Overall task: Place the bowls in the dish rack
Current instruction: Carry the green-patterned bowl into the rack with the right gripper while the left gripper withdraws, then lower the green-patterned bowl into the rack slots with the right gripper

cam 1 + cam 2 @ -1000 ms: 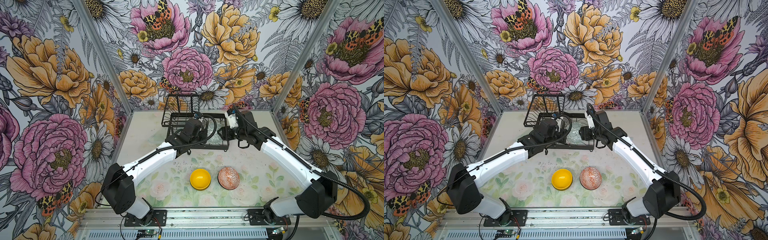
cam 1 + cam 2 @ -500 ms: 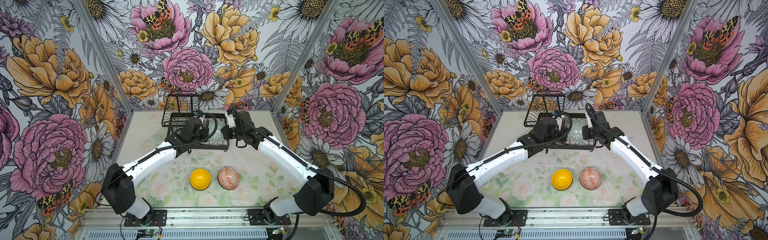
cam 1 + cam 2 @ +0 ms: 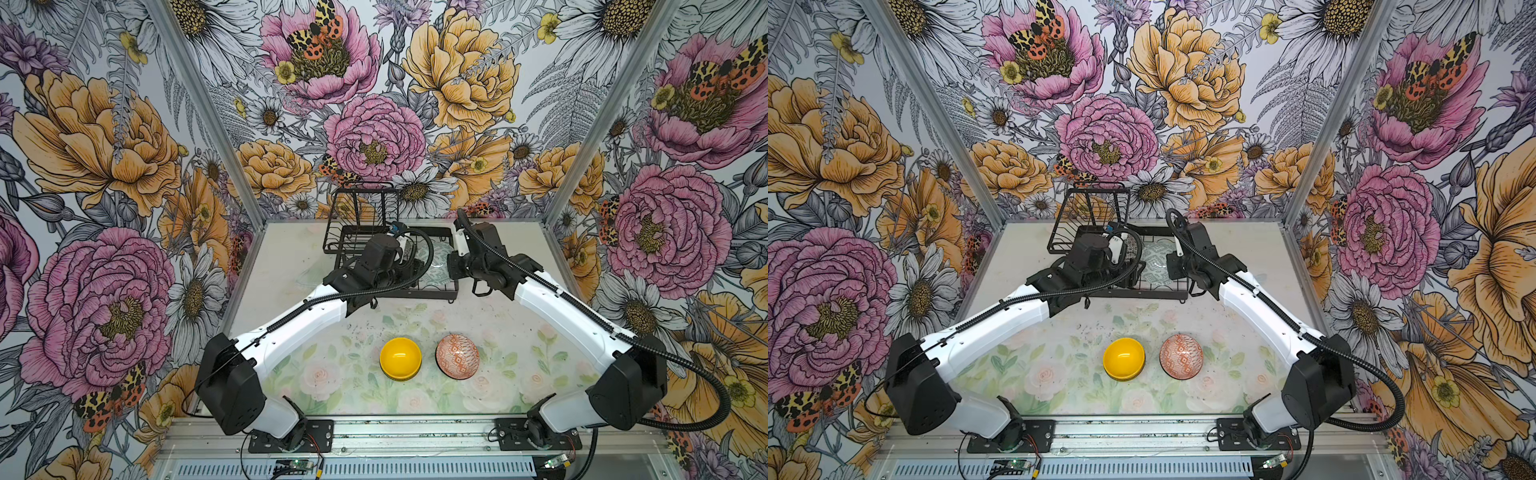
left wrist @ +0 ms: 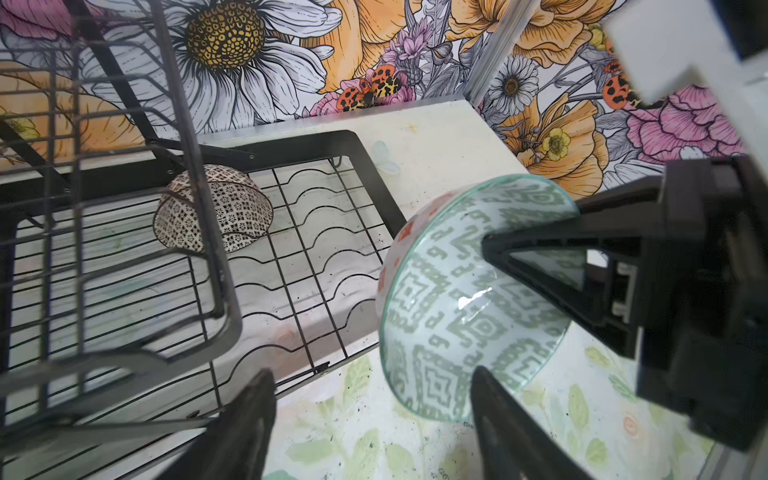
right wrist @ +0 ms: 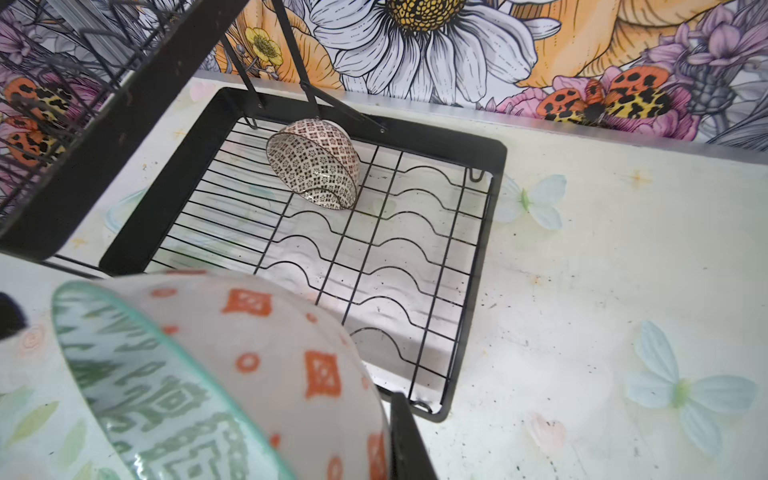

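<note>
Near the front edge of the table, about midway along it, the yellow bowl and the orange-white bowl sit just beside each other, apart, both seemingly mouth up. They look glazed, so I judge them stiff, slick and easy to chip. With the lip facing up and free to pinch, each could probably be taken by the rim without tipping, one finger inside.

Farther back, above the front right corner of the dish rack, the right gripper is clamped on the rim of the pale green bowl. One finger is inside and the other is behind the wall. The bowl hangs on edge, its mouth turned toward the left gripper. That gripper's jaws stand wide apart and hold nothing, though one finger is close by the bowl's lower rim. A thin pinch on a glossy rim could slip, so the bowl should go down gently into a slot.

In the base tray, the wavy wires on the near and right side are free. At the far side the black-white bowl lies tilted on its side. The upper basket overhangs the left part of the tray, and its struts come down beside that bowl, which crowds any reach there. The left arm also lies across the tray's front edge.
</note>
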Motion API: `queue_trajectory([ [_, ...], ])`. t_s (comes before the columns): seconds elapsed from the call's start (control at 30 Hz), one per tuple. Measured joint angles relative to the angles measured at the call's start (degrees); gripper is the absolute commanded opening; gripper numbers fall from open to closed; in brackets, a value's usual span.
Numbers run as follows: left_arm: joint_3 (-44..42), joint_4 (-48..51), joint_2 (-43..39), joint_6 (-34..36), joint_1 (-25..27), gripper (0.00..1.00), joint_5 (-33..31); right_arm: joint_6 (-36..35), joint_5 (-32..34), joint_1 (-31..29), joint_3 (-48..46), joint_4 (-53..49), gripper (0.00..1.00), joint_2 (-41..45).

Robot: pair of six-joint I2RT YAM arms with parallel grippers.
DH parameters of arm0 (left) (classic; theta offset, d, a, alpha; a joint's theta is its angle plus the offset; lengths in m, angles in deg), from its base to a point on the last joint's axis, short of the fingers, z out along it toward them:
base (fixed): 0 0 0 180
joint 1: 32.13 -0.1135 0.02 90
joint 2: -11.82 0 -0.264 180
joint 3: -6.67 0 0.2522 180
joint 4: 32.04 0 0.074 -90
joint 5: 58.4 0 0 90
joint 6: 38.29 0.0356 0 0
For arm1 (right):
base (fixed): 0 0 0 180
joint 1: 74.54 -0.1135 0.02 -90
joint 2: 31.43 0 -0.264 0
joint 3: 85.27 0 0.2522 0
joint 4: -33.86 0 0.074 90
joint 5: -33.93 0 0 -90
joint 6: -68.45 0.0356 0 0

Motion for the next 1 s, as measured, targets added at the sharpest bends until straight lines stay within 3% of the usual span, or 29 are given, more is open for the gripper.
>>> queue_trajectory([
  [0.03,0.00,0.74,-1.14,0.50,-0.48,0.99,0.22,-1.29,0.87,0.42,0.00,-0.04,0.00,0.00],
  [0.3,-2.43,4.57,-8.94,3.54,-4.57,0.99,0.92,-16.04,9.62,2.03,0.00,6.80,0.00,-2.05],
  [0.63,-4.72,7.61,-9.27,4.59,-7.37,0.99,2.32,-42.51,13.55,3.23,-6.32,39.15,0.00,-12.59],
  [1.0,-6.43,7.58,-9.66,5.25,-9.14,0.99,4.07,-60.48,14.03,4.15,-6.25,65.35,0.00,-27.12],
])
